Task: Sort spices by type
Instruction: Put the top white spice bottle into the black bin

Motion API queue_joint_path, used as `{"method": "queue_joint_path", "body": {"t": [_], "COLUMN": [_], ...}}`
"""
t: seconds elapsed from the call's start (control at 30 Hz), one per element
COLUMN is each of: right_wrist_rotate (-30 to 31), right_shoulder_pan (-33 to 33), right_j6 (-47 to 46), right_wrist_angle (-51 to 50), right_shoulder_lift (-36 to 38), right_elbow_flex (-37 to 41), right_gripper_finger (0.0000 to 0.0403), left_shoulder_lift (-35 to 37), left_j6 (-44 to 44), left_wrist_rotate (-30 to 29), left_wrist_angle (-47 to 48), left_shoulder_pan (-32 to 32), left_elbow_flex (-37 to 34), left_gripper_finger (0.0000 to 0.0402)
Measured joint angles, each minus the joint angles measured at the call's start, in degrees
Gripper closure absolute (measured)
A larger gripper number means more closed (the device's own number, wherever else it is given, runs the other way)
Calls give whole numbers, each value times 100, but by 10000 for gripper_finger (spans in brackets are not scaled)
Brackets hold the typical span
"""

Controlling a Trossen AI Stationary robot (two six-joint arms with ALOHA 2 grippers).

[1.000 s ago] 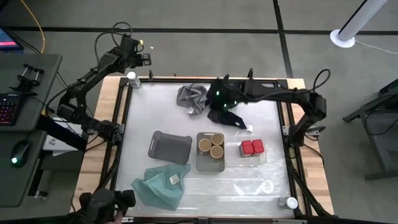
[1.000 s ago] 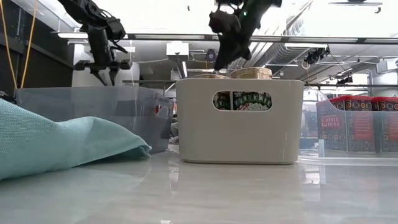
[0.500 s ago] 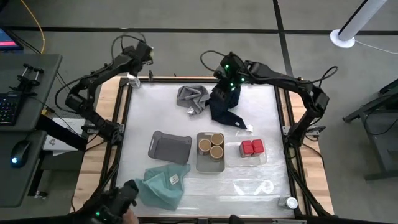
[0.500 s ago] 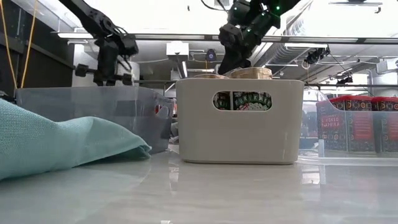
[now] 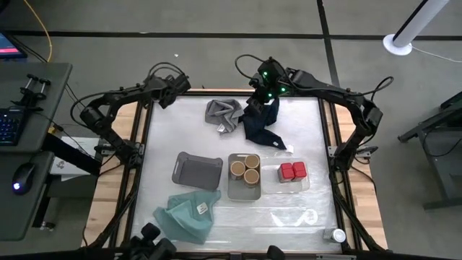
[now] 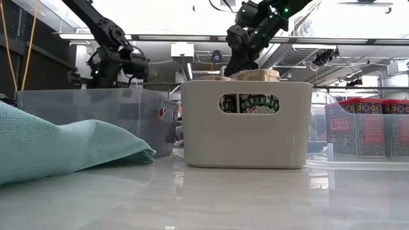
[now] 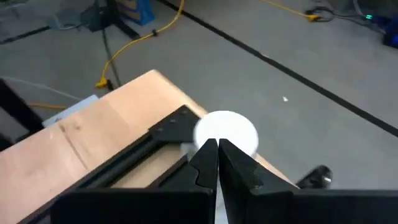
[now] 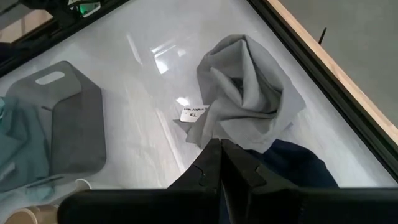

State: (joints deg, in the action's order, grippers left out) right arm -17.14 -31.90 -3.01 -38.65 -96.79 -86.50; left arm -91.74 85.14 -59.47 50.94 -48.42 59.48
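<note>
The left gripper [image 7: 216, 163], fingers pressed together and holding nothing, hangs over the table's far-left corner, just above a white-capped jar [image 7: 227, 132]. The right gripper [image 8: 220, 163], closed on the navy cloth, hovers at the far middle, beside the grey cloth [image 8: 249, 93]. Three tan-topped jars [image 5: 245, 168] sit in the light tray [image 6: 246, 124] at centre; two red jars [image 5: 293, 171] stand right of it. Another white-capped jar [image 5: 338, 235] sits at the near-right corner.
</note>
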Motion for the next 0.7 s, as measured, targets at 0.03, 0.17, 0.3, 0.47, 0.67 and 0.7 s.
{"method": "queue_joint_path", "body": {"t": [0.03,0.17,0.3,0.47,0.67,0.7], "right_wrist_rotate": [1,-1,-2,-3,-5,-14], "right_shoulder_pan": [0,0,0,4,7,7], "right_j6": [-2,-17,-195,-414,-603,-604], "right_wrist_angle": [-4,-3,-5,-7,0,-1], "right_shoulder_lift": [0,0,0,0,0,0], "right_elbow_flex": [0,0,0,0,0,0], "right_gripper_finger": [403,403,403,403,403,403], "left_shoulder_lift": [4,11,11,6,-185,-220], "left_j6": [5,-877,-1985,-2001,-2091,-2089], "left_wrist_rotate": [-23,-430,-734,-602,-840,-879], "left_wrist_angle": [-22,-526,-1105,-1237,-1344,-1362], "left_shoulder_pan": [-19,-31,-71,-401,-355,-370], "left_elbow_flex": [-21,-53,-59,-308,-330,-330], "left_gripper_finger": [401,401,401,401,401,401]}}
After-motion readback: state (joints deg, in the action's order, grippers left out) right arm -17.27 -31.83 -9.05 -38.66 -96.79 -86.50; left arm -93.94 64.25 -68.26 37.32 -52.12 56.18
